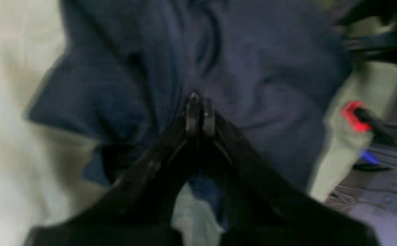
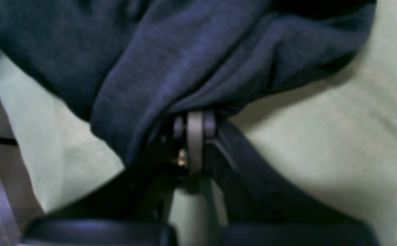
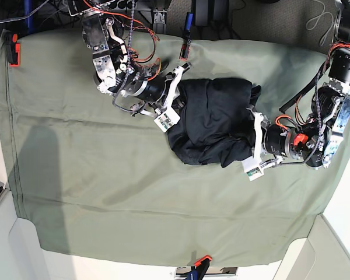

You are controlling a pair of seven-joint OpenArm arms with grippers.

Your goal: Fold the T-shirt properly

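Clearly the T-shirt [image 3: 216, 122] lies bunched on the worktop [image 3: 105, 175], with my two arms at opposite sides, presumably to spread it before folding. West of the shirt in the base view, my right gripper [image 2: 195, 118] is closed, pinching a fold. East of it, my left gripper [image 1: 200, 102] is likewise clamped on fabric.

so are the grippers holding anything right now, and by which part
Both grip the T-shirt: left gripper shut on a pinched fold, right gripper shut on its bunched edge.
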